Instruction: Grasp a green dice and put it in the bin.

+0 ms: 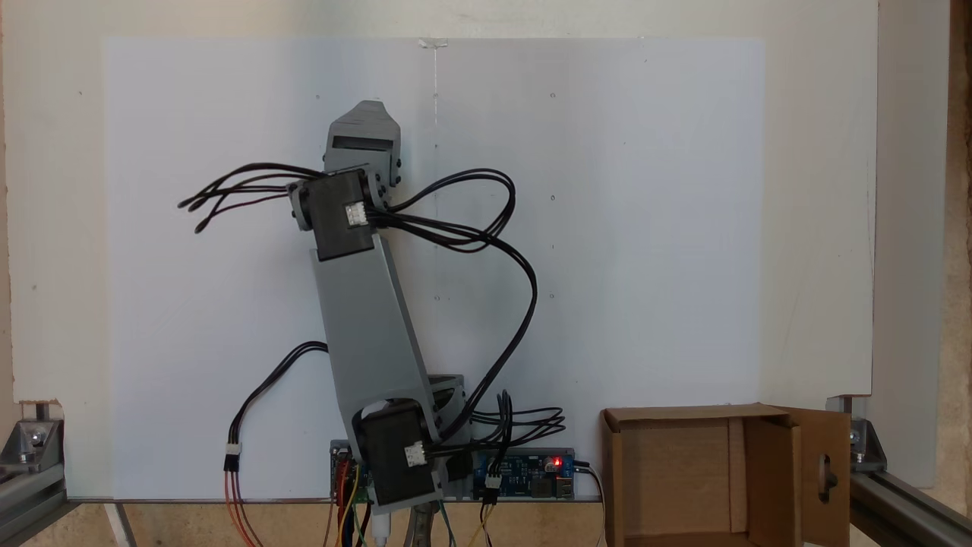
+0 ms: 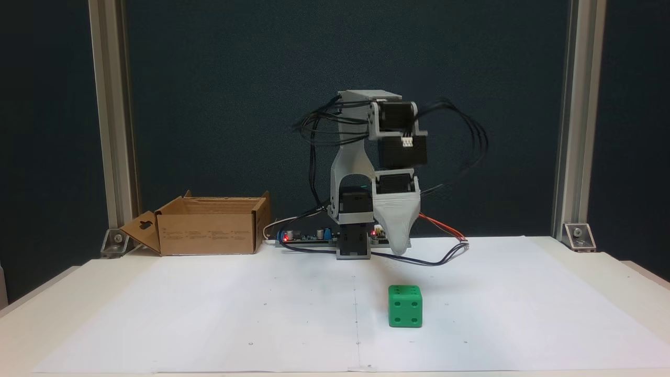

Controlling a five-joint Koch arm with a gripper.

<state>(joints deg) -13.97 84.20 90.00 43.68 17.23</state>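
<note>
Green dice (image 2: 405, 306), a small bright green plastic cube with rounded edges and recessed round pips, rests flat on the white paper sheet (image 2: 209, 314) covering the counter (image 2: 617, 272), in front of and below the pincer (image 2: 399, 246), nearer the camera in the front fixed view and not touching it. The grey plastic pincer points downward above the sheet, clear of the surface, a posture that suits a vertical descent onto the cube. Its jaws lie one behind the other in the front fixed view, and in the top-down fixed view the pincer (image 1: 363, 114) presents one grey body, so whether the jaws are apart or together cannot be told. The bin (image 2: 209, 225), a brown corrugated cardboard box with open flaps, one showing a keyhole-shaped cutout, stands well apart to the left of the pincer in the front view, beside the arm base, open side up to receive a drop. Judged from this layout, the grasp has not yet begun.
</note>
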